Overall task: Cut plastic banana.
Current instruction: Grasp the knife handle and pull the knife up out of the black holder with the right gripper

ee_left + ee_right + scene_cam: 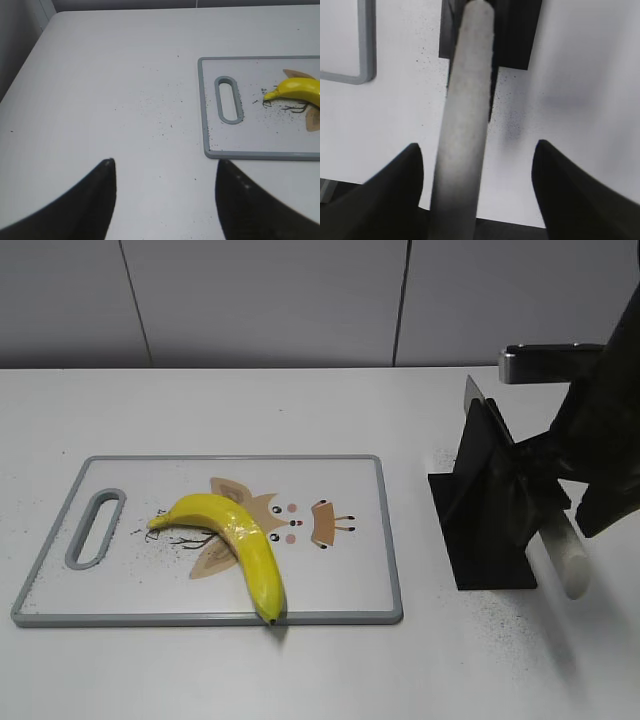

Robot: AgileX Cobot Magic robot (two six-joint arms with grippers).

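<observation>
— While the left gripper point(162, 200) hovers over bare desk point(125, 75) with its fingers point(95, 200) spread and empty, where does the plastic banana point(235, 545) lie?

— On the cutting board point(60, 530), to that gripper's right, just past the board's handle slot point(95, 528). Its long axis runs from the stem end near the slot, curving down to the dark tip at the board's near edge.

— And the right side?

— The right gripper point(477, 195) sits well apart from the banana, at the black knife stand point(490, 510). A pale cylindrical handle point(465, 125) runs between its fingers, which stand wide of it, not yet clenched.

— So which arm is nearer the fruit?

— Probably the left, to steady it; the right must first grasp the knife.
</observation>
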